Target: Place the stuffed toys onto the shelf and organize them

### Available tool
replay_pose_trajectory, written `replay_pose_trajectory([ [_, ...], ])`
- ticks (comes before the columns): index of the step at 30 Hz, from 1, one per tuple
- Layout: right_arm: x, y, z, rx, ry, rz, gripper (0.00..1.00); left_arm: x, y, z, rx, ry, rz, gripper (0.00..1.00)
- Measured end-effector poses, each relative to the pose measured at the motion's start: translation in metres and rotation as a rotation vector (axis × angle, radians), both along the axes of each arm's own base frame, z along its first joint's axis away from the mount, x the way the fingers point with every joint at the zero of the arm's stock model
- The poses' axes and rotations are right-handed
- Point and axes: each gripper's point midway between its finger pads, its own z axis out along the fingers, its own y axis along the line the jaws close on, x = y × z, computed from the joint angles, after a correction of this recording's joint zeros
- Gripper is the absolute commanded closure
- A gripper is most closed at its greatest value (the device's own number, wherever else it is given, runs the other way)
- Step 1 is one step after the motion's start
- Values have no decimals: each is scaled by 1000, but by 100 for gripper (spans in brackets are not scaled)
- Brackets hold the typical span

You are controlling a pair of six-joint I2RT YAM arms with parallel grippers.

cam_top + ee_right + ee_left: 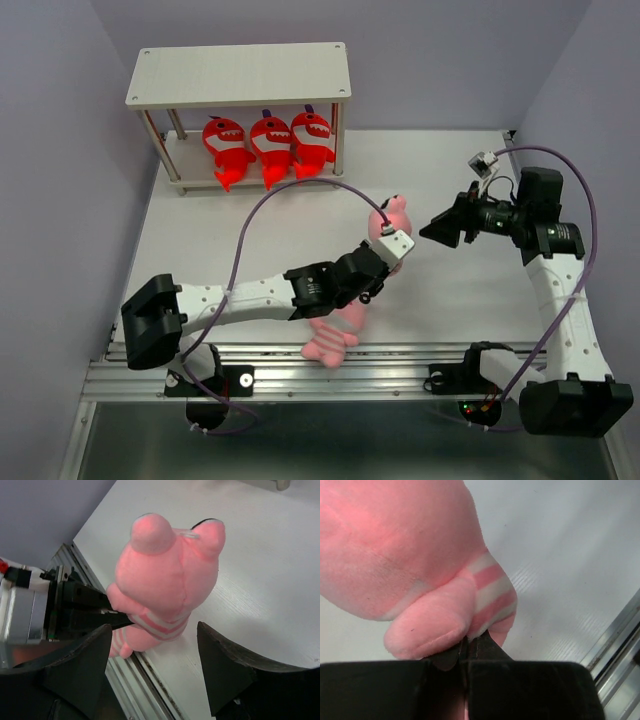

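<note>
One pink striped-belly plush creature (pixel 395 212) sits at the left gripper (pixel 386 232) in the top view. A second pink creature (pixel 333 338) lies at the near edge of the white table (pixel 200 230) under that arm, where a sweep could knock it off. Three red plush sharks (pixel 270 145) occupy the lower board of the pale two-tier shelf (pixel 240 75).

Left wrist view: jaws pinch a thin fold by the arm; I judge it may slip.

Right wrist view: right gripper (pixel 154 629) spread, creature just beyond, untouched.

Three sharks (pixel 270 143) sit on the shelf's (pixel 240 75) lower board (far left), a creature (pixel 393 218) nearer, mid-table.
</note>
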Motion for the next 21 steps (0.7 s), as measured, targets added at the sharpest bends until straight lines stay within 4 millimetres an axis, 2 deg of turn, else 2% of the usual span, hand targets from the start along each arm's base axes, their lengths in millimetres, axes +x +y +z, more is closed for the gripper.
replay_pose_trajectory([
  [1, 2, 0, 1, 4, 28, -10, 22, 0, 0, 2, 18, -24, 3, 100],
  [4, 9, -2, 9, 13, 71, -35, 18, 2, -6, 7, 52, -78, 8, 100],
  [8, 12, -3, 14, 21, 106, -64, 17, 4, -14, 9, 77, -107, 6, 100],
  [18, 9, 5, 6, 12, 170, -64, 17, 10, -39, 17, 92, -133, -9, 100],
  [21, 12, 6, -1, -8, 177, -72, 21, 10, -47, 17, 98, -134, -17, 100],
])
